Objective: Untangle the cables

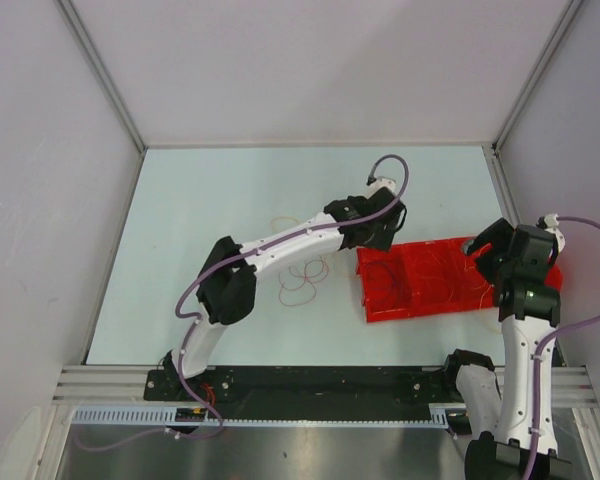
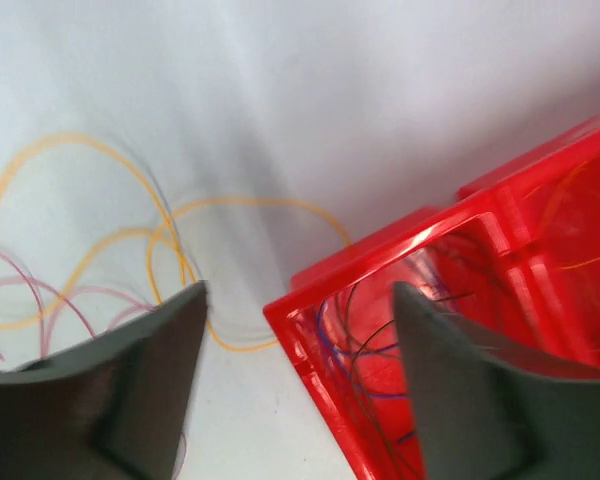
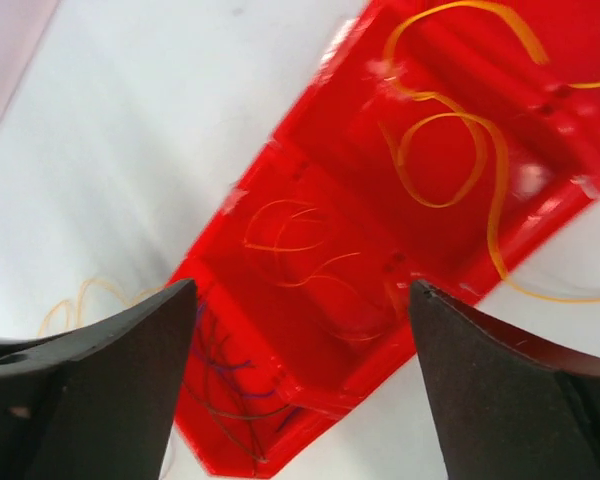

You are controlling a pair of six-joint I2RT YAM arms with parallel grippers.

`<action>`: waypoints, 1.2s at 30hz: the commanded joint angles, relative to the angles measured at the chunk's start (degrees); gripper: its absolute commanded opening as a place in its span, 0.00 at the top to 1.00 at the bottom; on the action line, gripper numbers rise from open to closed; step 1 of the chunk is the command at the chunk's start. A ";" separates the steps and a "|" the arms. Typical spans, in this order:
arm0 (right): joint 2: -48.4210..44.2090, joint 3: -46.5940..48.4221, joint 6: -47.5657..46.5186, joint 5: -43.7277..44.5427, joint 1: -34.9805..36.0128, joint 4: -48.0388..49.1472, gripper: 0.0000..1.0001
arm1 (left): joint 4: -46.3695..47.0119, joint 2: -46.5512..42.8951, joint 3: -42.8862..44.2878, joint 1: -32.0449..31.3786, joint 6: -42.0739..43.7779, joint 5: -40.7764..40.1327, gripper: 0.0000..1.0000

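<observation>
Two robot arms sort tangled cables (image 1: 302,272) on a pale worktop (image 1: 200,200). Nearest the bases, the loose heap of thin purple, red and yellow loops lies overlapped at 9 o'clock from a red tray (image 1: 410,300). Just beyond it, the left gripper (image 2: 298,288) hovers over the tray's 9 o'clock corner, its jaws spread wide and holding nothing. One finger hangs over the worktop and the other over the tray wall. A yellow cable (image 2: 230,203) curls on the surface at its 10 o'clock, and dark cables (image 2: 365,345) sit in the end compartment below. Farther along, at the tray's 3 o'clock end, the right gripper (image 3: 302,285) is also wide open and empty above the compartments. Orange cables (image 3: 445,150) coil in the compartment there, and one appears to trail over the wall. The tray already seems to be sorted by colour, so the step in hand is probably fetching another strand from the heap. It would go best if the left gripper swings to 9 o'clock, clear of the tray wall, and picks an outer arc crossed by nothing else. It should close right down at the surface, since the wire is thread-thin, then lift slowly so the neighbouring loops slide off rather than ride along.
</observation>
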 commanded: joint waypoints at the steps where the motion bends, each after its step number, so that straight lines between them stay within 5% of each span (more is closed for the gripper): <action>1: -0.21 3.19 2.50 15.18 -0.57 -5.43 0.01 | -0.06 -3.70 3.37 0.48 3.65 0.55 0.13; 5: 0.32 3.10 11.99 31.25 -1.88 -12.11 0.00 | 1.52 -9.41 -2.09 0.56 4.09 0.64 0.05; 12: 4.09 -0.40 24.84 36.48 -7.59 -16.97 0.00 | -1.38 -17.93 -7.54 0.39 3.13 0.99 0.03; 22: 4.36 -12.01 11.75 23.92 -26.49 1.57 0.09 | -0.23 -37.53 -28.88 0.39 -0.12 5.03 0.03; 36: 10.86 -18.43 7.18 18.64 -28.96 16.26 0.27 | -4.10 -56.70 -42.44 0.48 -1.97 4.42 0.02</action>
